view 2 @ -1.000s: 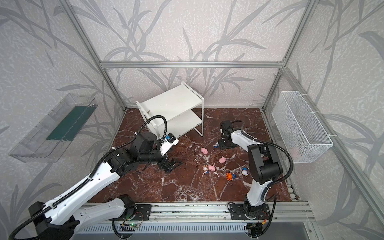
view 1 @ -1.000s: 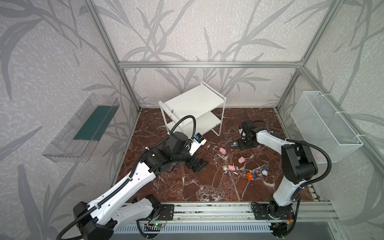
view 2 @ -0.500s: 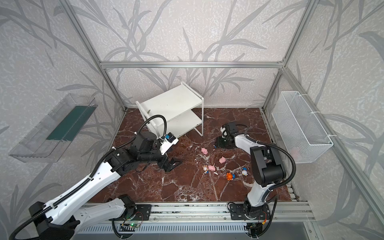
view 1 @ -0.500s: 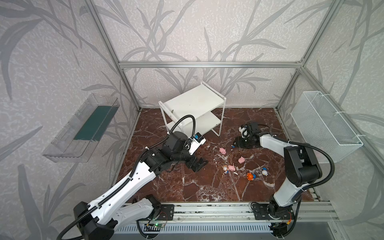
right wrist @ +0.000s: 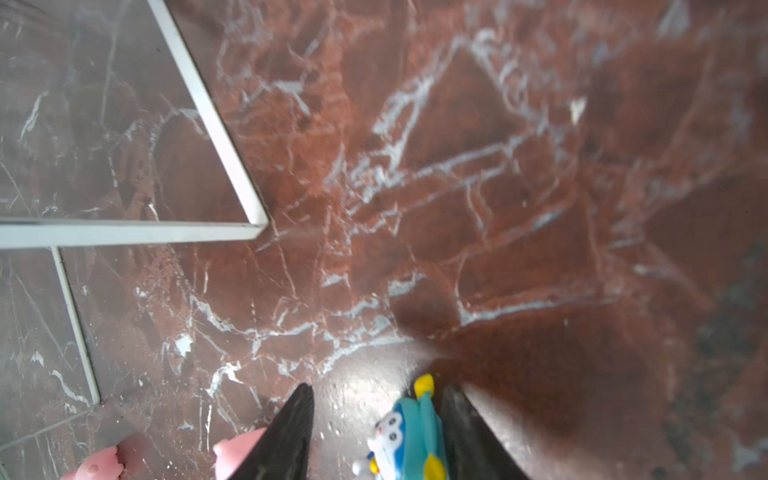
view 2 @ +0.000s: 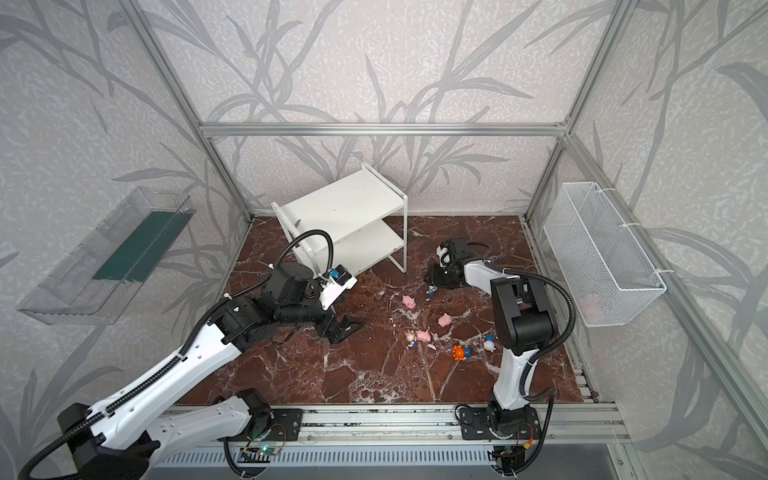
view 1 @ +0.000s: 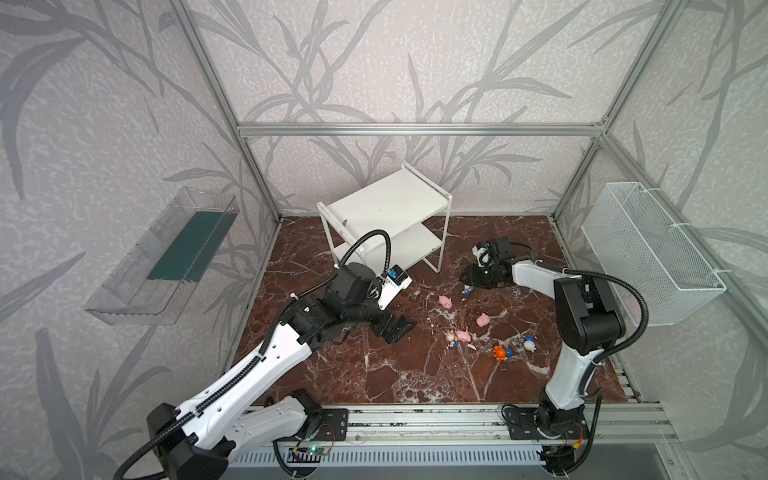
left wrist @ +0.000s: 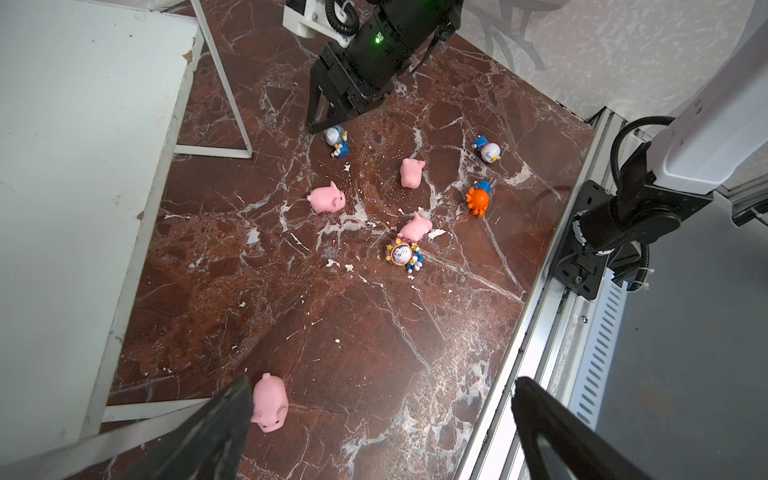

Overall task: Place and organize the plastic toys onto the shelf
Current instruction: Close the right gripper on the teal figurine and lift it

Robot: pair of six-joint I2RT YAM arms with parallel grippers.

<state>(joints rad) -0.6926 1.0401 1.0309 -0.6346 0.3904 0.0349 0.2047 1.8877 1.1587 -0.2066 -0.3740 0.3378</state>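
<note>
The white shelf [view 1: 386, 203] [view 2: 345, 208] stands at the back on the red marble floor, with both boards bare. Loose pink pigs [view 1: 446, 301] [view 1: 482, 319] and small figurines [view 1: 501, 352] [view 1: 529, 343] lie to its right. My right gripper [view 1: 468, 279] [right wrist: 378, 388] is down at the floor, astride a blue figurine [right wrist: 409, 436] [left wrist: 336, 139]. One finger touches the figurine and a gap shows at the other, behind which is a pig [right wrist: 239, 451]. My left gripper [view 1: 395, 328] [left wrist: 382, 382] hangs wide open and holds nothing, with a pig [left wrist: 270, 402] beside one finger.
A clear plastic bin [view 1: 166, 253] hangs on the left wall and a white wire basket [view 1: 648, 249] on the right wall. The shelf's thin foot frame [right wrist: 216, 124] lies close to my right gripper. An aluminium rail [view 1: 415, 419] borders the floor's front edge.
My right gripper has moved to the left onto the blue figurine, and its jaws have narrowed. The left arm has not moved.
</note>
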